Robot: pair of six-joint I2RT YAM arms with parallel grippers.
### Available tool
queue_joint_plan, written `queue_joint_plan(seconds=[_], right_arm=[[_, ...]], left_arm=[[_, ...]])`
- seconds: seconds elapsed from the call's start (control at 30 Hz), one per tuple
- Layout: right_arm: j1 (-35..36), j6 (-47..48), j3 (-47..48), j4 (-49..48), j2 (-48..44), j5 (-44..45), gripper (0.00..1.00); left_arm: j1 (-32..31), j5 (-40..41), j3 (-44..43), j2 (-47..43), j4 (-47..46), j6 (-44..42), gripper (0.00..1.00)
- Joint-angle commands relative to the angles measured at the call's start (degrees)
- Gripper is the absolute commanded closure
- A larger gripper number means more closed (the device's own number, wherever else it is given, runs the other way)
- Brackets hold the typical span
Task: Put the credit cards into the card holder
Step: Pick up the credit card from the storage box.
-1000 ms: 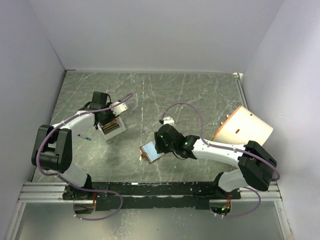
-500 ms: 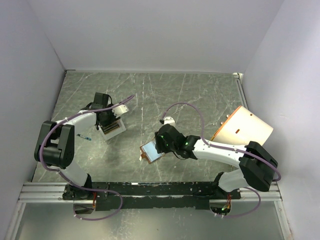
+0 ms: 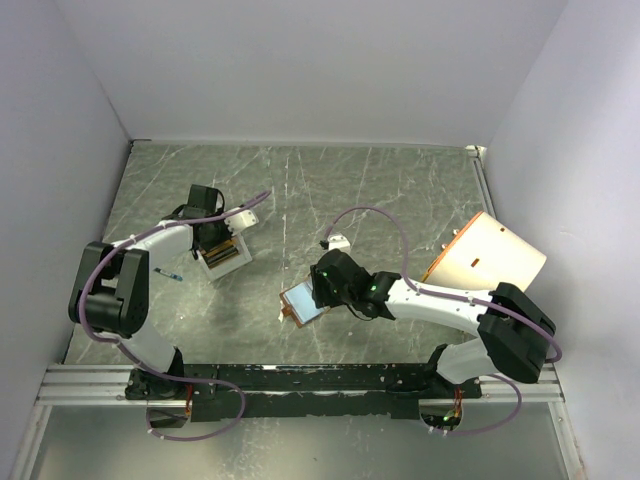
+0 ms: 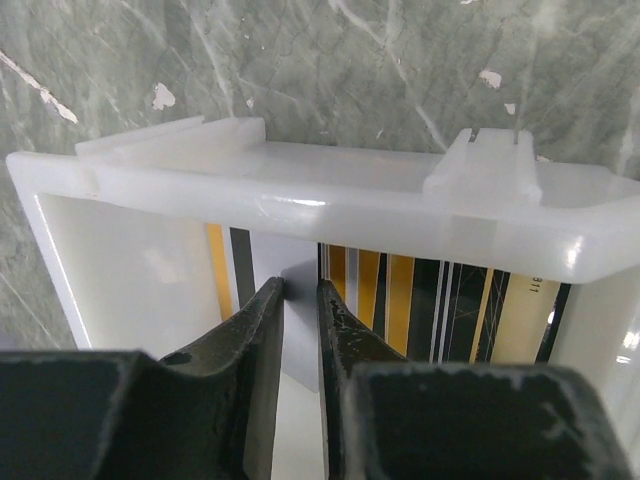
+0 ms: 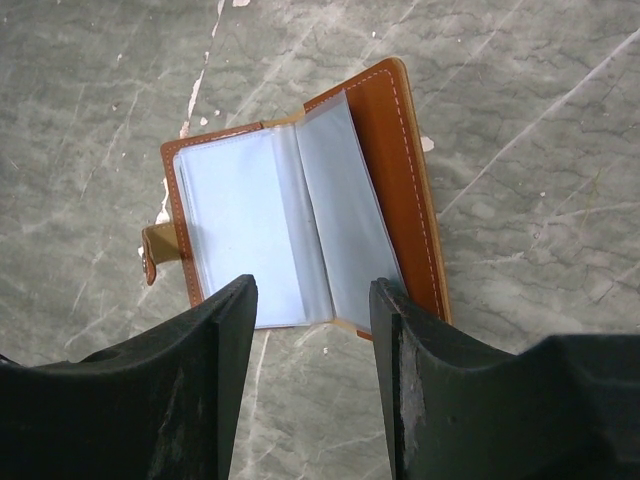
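The credit cards, gold-yellow and dark, stand on edge in a white tray at the left. My left gripper reaches down into the tray. Its jaws stand a narrow gap apart, with a pale grey card showing at the fingertips. The brown card holder lies open on the table, its pale blue-grey sleeves facing up and its snap tab at the left. My right gripper hovers open and empty just above its near edge. The holder also shows in the top view.
A large cream object with an orange edge stands at the right. A small blue and white object lies on the table left of the tray. White walls enclose the marbled table on three sides.
The left gripper has shifted slightly over the tray. The right arm and the card holder have not moved.
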State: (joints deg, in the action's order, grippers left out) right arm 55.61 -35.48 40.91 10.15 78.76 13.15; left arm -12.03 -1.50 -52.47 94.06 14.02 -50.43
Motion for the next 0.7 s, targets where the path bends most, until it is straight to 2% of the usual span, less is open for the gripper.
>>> queue_joint_plan(seconds=[0.0, 0.2, 0.37, 0.67], right_arm=[[0.08, 0.33, -1.05, -0.83, -1.08, 0.96, 0.51], [0.12, -0.02, -1.87, -0.97, -2.15, 0.92, 0.51], [0.06, 0.23, -1.72, -0.77, -2.30, 0.98, 0.50], [0.11, 0.08, -1.39, -1.02, -2.13, 0.47, 0.51]], left_arm=[[-0.51, 0.56, 0.21, -1.39, 0.29, -0.56, 0.80], [-1.21, 3.00, 0.36, -3.16, 0.29, -0.16, 0.93], [-2.05, 5.01, 0.96, -5.50, 0.76, 0.62, 0.93], [-2.77, 4.95, 1.82, -5.83, 1.06, 0.34, 0.86]])
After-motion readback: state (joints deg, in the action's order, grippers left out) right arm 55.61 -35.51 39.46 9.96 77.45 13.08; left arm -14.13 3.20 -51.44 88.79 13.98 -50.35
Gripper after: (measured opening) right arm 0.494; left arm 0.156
